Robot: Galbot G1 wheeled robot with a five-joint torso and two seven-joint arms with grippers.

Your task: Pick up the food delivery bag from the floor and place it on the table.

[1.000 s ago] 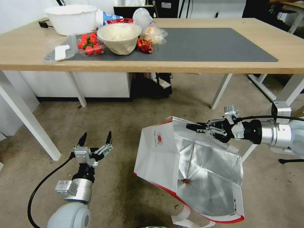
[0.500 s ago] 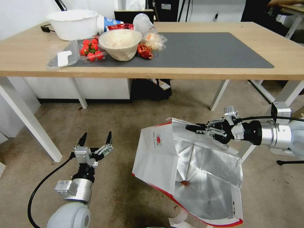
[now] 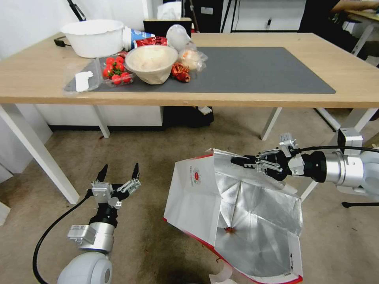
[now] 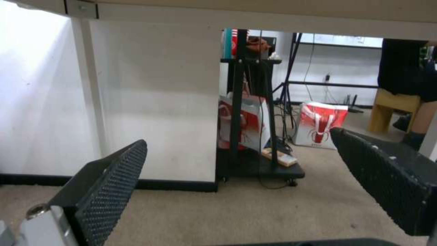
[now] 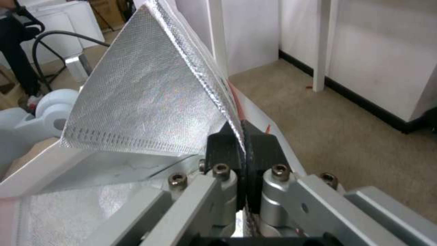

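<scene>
The food delivery bag (image 3: 197,185) tilts over the carpeted floor (image 3: 134,146), its mouth open toward me and the silver foil lining (image 3: 256,221) showing; a round red logo sits on its white side. My right gripper (image 3: 237,161) is shut on the bag's upper rim. In the right wrist view the fingers (image 5: 223,143) pinch the foil-lined edge (image 5: 141,89). My left gripper (image 3: 118,173) hangs open and empty, left of the bag and apart from it; its pads (image 4: 109,184) stand wide. The table (image 3: 35,85) with its dark grey mat (image 3: 256,67) stretches across ahead.
Bowls (image 3: 151,63), a box of tomatoes (image 3: 115,71) and wrapped food crowd the table's left part. White table legs (image 3: 37,154) stand at left and right. A black cart (image 4: 255,164) sits under the table. A white strap (image 3: 223,274) trails below the bag.
The whole head view has shifted, so the table sits lower in the picture and shows more of its top. My right gripper keeps its hold on the bag's rim; the left arm is unchanged.
</scene>
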